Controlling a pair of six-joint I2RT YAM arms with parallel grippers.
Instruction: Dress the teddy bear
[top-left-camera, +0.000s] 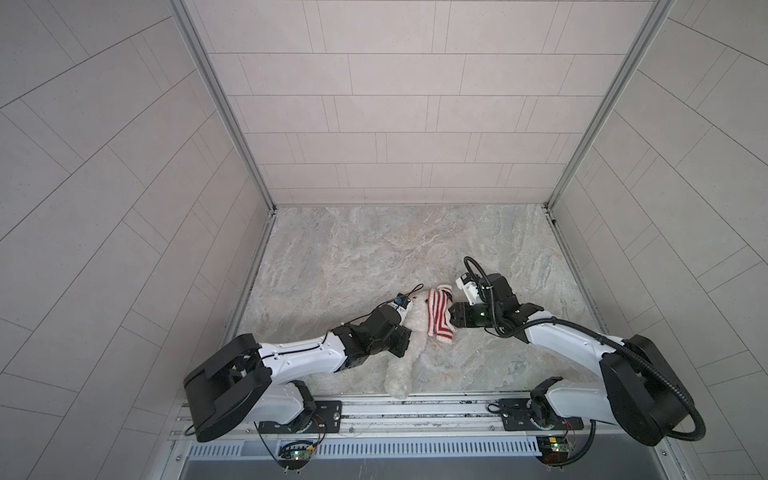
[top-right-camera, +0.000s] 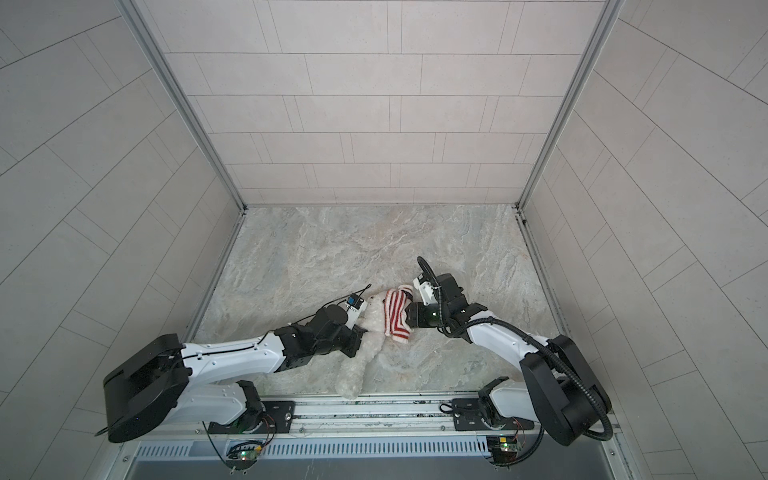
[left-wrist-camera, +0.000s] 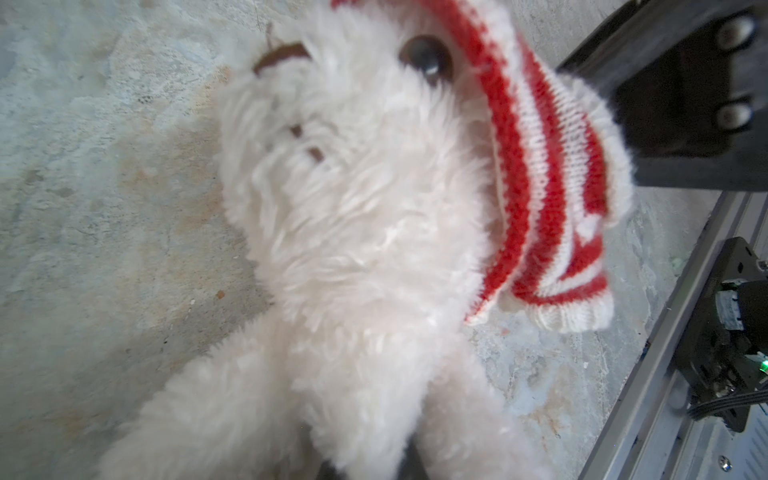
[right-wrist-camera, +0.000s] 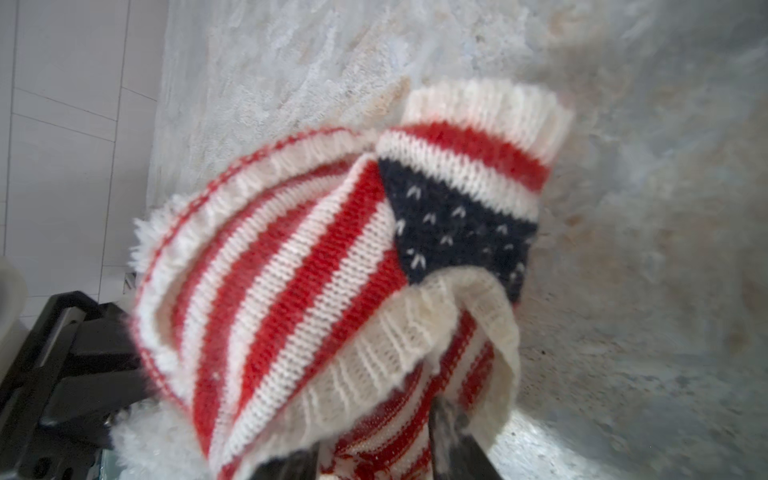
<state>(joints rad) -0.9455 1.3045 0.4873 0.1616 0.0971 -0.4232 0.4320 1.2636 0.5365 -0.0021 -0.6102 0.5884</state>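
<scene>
The big table is holding everything. The teddy bear is lying on it near the front, between both arms. The striped sweater is sitting on its head like a hat. No boxes or bowls are here; only the sweater is acting like a bag, holding the top of the head. The left gripper is squeezing the bear's fluffy body. The right gripper is touching the knit, but I cannot tell if it is pinching. If it is letting go, the sweater is likely slipping off.
</scene>
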